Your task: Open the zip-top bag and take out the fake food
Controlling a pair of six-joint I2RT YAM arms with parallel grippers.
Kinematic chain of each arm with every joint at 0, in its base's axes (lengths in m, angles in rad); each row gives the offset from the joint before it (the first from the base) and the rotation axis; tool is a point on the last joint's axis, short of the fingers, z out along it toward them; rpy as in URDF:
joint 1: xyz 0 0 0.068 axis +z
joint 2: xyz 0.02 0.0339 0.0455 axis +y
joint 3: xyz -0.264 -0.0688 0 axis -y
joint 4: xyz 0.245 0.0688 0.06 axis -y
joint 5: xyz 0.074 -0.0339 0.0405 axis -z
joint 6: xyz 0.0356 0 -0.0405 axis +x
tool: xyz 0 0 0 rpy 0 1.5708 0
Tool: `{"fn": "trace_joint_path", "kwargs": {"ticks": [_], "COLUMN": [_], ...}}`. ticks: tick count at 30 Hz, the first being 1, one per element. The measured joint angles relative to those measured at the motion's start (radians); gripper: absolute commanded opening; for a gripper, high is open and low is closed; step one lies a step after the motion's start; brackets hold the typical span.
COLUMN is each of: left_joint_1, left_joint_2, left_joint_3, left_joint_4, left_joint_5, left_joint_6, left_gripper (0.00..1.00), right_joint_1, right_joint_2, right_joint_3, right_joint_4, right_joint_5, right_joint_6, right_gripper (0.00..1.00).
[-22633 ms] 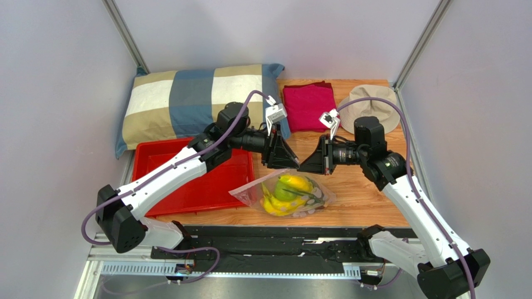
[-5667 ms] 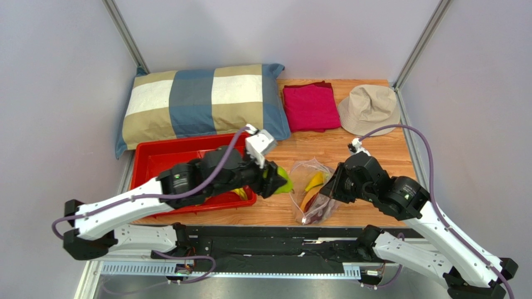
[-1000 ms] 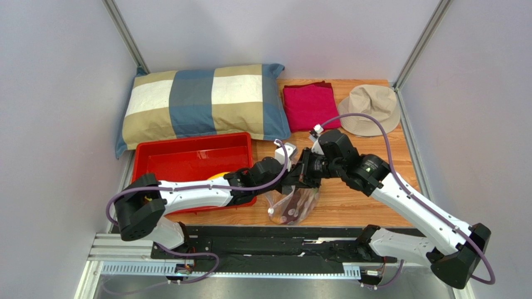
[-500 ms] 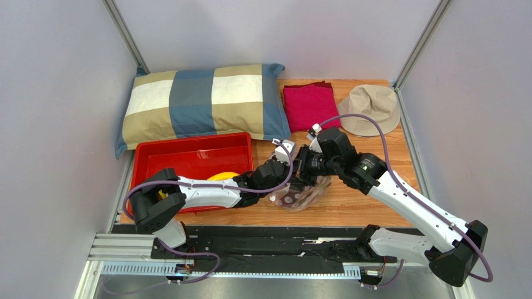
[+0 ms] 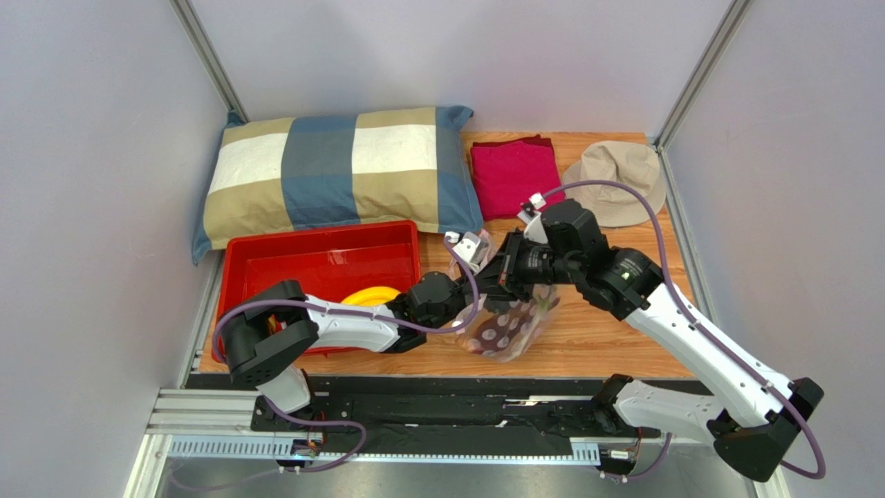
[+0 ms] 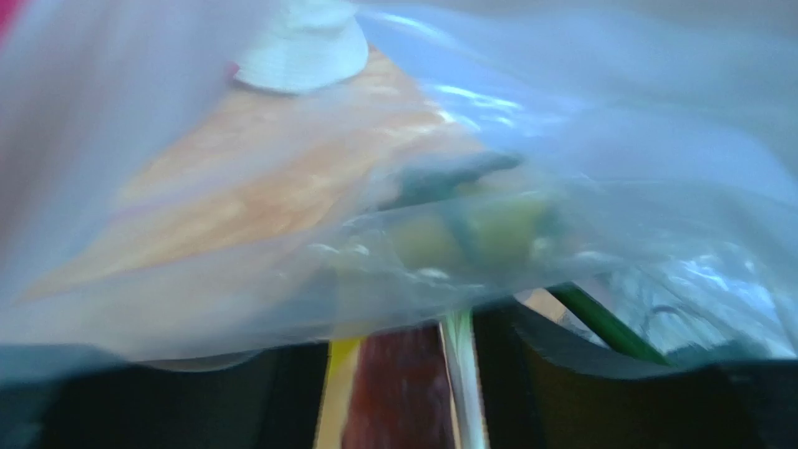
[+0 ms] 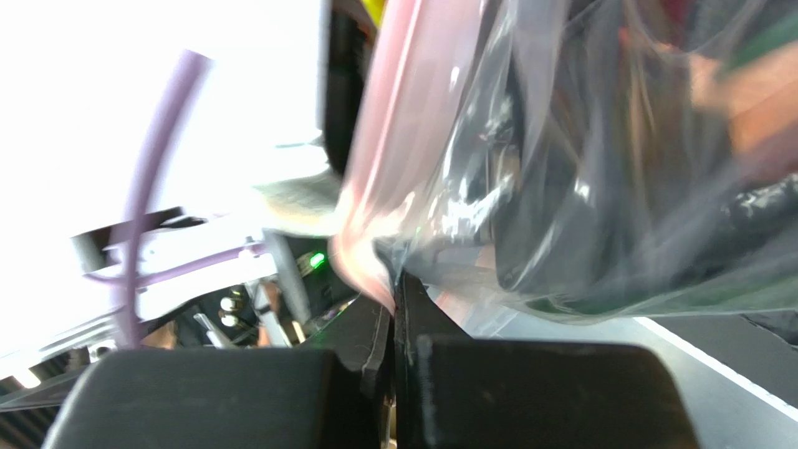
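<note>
Right wrist: right pincer (image 7: 395, 285) clamped on zip-top bag (image 7: 571, 178) rim; left pincer (image 5: 486, 295) inside bag, state cannot tell.

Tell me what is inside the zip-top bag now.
Through the zip-top bag, a dark reddish piece and a thin green stem show. Crinkled plastic and blur hide the rest.
</note>
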Motion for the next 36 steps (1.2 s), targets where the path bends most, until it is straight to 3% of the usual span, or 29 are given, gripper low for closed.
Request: {"fn": "trace_joint_path", "kwargs": {"ticks": [13,16,19,24,25,28,36], "left_joint_1": [-0.004,-0.004,-0.004,-0.004,-0.004,-0.005,-0.004], "left_joint_2": [-0.064,-0.034,-0.006,-0.003,-0.005,-0.03,-0.255], "left_joint_3": [-0.051,-0.051,-0.051,-0.027,-0.024,-0.023,0.006], "left_joint_4": [-0.143,-0.111,-0.058,-0.05,-0.051,-0.098,-0.428], "left_joint_5": [0.043,0.03,0.002,-0.027,-0.027,-0.023,0.028], "left_joint_6": [-0.014,-0.015,-0.006,0.03,0.034,0.039,0.059], "left_gripper": [0.73,0.64,0.36,0.2,0.08,0.0,0.0], "right_joint_1": [-0.042,-0.037,-0.019,0.002,0.002,-0.002,-0.052], "right_joint_2": [-0.121,-0.116,-0.108,-0.105,-0.11,-0.123,-0.16], "right_joint_3": [-0.197,-0.199,-0.198,-0.198,-0.198,-0.195,-0.126], "right_joint_4": [0.146,0.157,0.16,0.164,0.165,0.154,0.024], "right_joint_5": [-0.034,-0.032,-0.023,-0.004,0.002,0.016,0.1], "right_joint_6": [0.129,0.14,0.146,0.157,0.157,0.148,0.016], "right_gripper": [0.0,0.0,0.0,0.0,0.0,0.0,0.0]}}
